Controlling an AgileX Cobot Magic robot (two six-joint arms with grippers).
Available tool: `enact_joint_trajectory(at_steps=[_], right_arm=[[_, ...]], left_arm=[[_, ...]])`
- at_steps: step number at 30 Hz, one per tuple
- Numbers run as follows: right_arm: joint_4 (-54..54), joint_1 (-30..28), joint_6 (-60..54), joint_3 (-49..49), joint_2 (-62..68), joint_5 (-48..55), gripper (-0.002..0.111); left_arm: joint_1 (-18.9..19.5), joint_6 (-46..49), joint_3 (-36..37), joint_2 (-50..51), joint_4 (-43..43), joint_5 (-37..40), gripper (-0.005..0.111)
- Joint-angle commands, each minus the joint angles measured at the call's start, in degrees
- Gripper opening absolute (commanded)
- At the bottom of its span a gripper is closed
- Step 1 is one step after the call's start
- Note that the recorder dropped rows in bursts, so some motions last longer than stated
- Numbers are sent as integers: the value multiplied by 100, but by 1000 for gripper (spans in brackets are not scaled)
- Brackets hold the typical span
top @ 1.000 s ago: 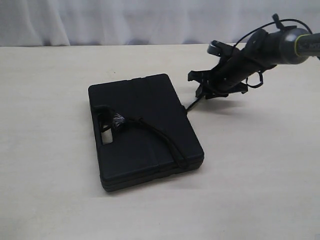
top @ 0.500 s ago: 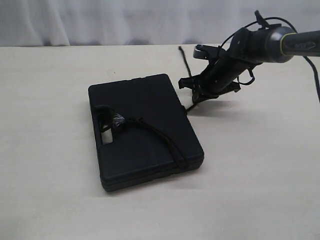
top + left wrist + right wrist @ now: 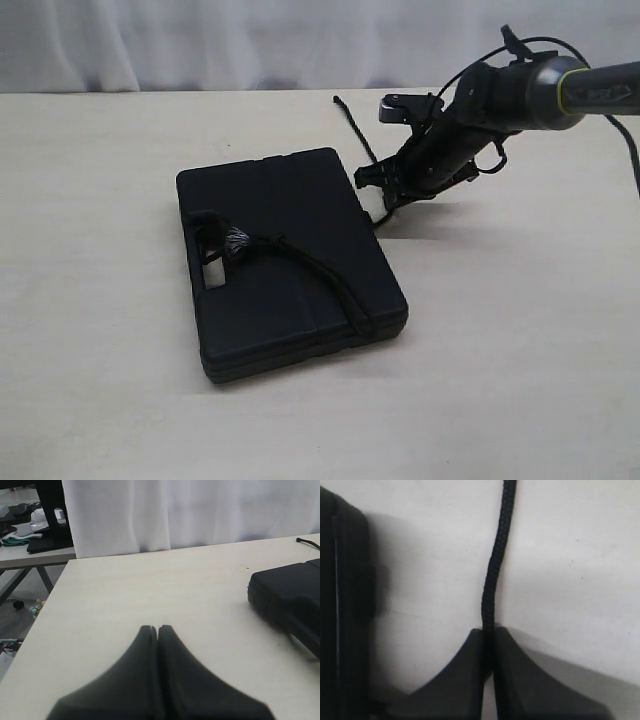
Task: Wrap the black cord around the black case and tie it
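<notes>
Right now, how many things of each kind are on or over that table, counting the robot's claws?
Cases: 1, the black case
Cords: 1, the black cord
Grippers: 2, the left gripper shut on nothing, the right gripper shut on the cord
Total: 4

The black case (image 3: 285, 260) looked like hard moulded plastic, matt, with a faint sheen along its ribs and edges. The black cord (image 3: 493, 575) was a braided textile with a coarse, ridged weave, and its tuft (image 3: 236, 240) was frayed into pale grey fibres. The surface (image 3: 100, 400) was pale, wood-grained, smooth and matt. The right gripper (image 3: 489, 632) and the left gripper (image 3: 158, 629) were smooth matt black, seemingly plastic. White cloth (image 3: 200, 40) hung in soft folds behind.
</notes>
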Motion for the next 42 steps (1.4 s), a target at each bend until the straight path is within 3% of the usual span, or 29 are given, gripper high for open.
enact_joint_trajectory(at_steps=[1,12,28,42], right_arm=[[-243,145,-113,508,-213,-234,4],[-135,163,-176,1935,-1245,-2195,4],[-135,163,-632,2650,-1738,-3133,4],[-135,163,-675,2722,-1850,-3054,4]], left_arm=[[-30,-52,18,-10,1,-28,0],[-30,-41,18,-10,1,-27,0],[-30,-41,18,-10,1,-27,0],[-30,-41,18,-10,1,5,0]])
